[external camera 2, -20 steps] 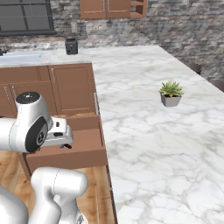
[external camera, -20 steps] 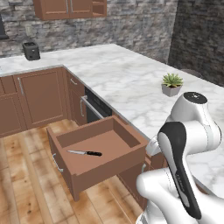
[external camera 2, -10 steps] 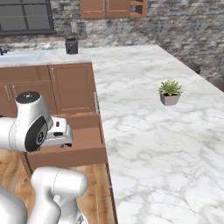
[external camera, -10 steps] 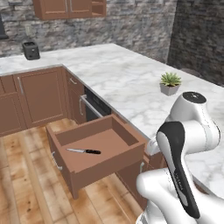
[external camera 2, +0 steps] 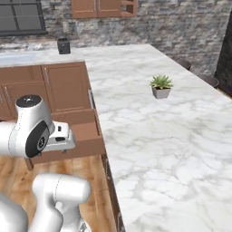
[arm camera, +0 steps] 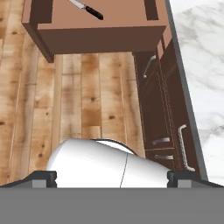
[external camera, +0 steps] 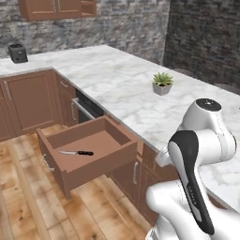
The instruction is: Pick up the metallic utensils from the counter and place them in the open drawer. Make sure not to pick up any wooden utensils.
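One metallic utensil, the knife with silver blade and black handle [external camera: 76, 153], is seen in the left base view lying flat on the floor of the shallow reddish-brown wooden open drawer [external camera: 119, 135], toward its 8 o'clock side. That half of the task is judged done. The large white marble counter with grey veining [external camera: 117, 79] carries a small green potted plant in a grey pot [external camera: 162, 83] at about 1 o'clock from the drawer, and a black toaster [external camera: 18, 52] far off at 11 o'clock. Neither the small grey spoon-like utensil nor the wooden spoons can be made out on the stretch of counter that is shown.

From the right base view, the same marble slab [external camera 2: 149, 131] is shown with the plant [external camera 2: 161, 87] at 2 o'clock of centre; the drawer [external camera 2: 86, 136] is partly hidden behind the arm.

Through the hand view, the knife [arm camera: 86, 9] is found at 12 o'clock inside the drawer [arm camera: 100, 33], above wooden flooring. The gripper [arm camera: 112, 176] is spread fully wide with nothing between its tips. One metal piece is judged left to be fetched.
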